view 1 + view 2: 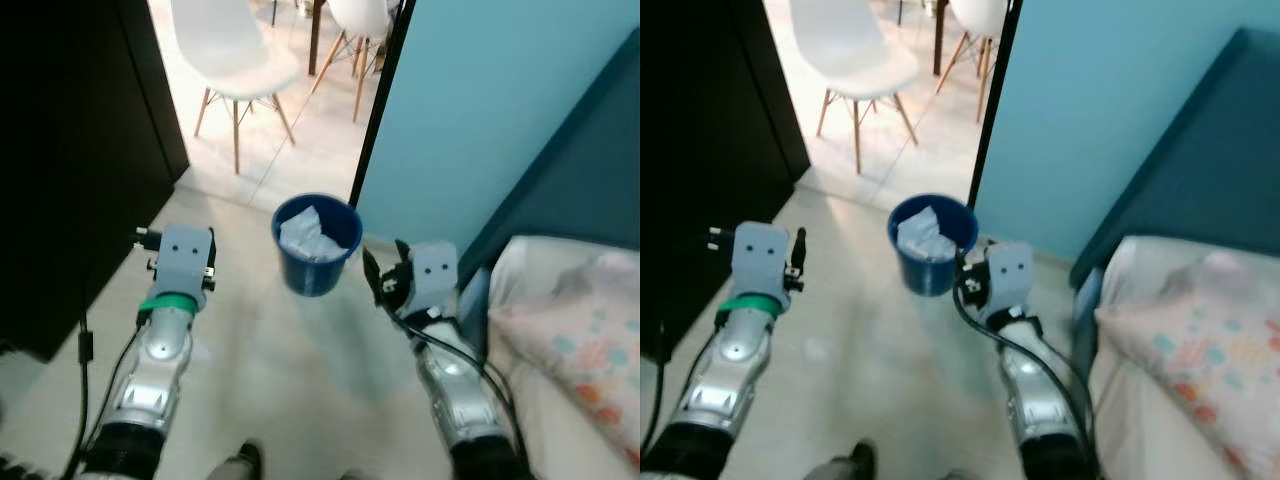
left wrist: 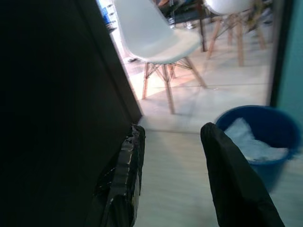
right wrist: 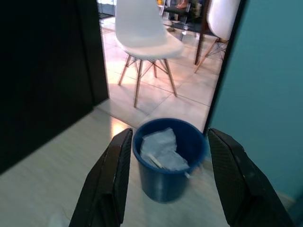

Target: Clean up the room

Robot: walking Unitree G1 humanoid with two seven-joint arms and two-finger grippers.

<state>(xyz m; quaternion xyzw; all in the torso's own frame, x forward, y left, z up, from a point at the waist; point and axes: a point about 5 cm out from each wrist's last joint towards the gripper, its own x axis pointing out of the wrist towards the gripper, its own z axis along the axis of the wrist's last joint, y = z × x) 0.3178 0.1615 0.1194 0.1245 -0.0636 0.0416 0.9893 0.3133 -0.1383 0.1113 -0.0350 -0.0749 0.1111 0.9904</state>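
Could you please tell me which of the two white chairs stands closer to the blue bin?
The white chair on the robot's left, seat fully in view just past the doorway, stands nearer the blue bin; the other chair sits farther back by a table.

You will find no legible text, label, brand, number or sign anywhere in these views. The blue bin (image 1: 316,243) at your 12 o'clock carries a plain wall with no marking, and the crumpled white paper (image 3: 162,148) inside it shows no readable print. The grey housings above the left gripper (image 2: 173,156) and the right gripper (image 3: 165,165) bear only two small dark dots each, not characters. The patterned pillow (image 1: 1205,335) at your 3 o'clock shows coloured motifs, too blurred to read as letters. The white chair (image 1: 232,55) at 11 o'clock is unmarked.
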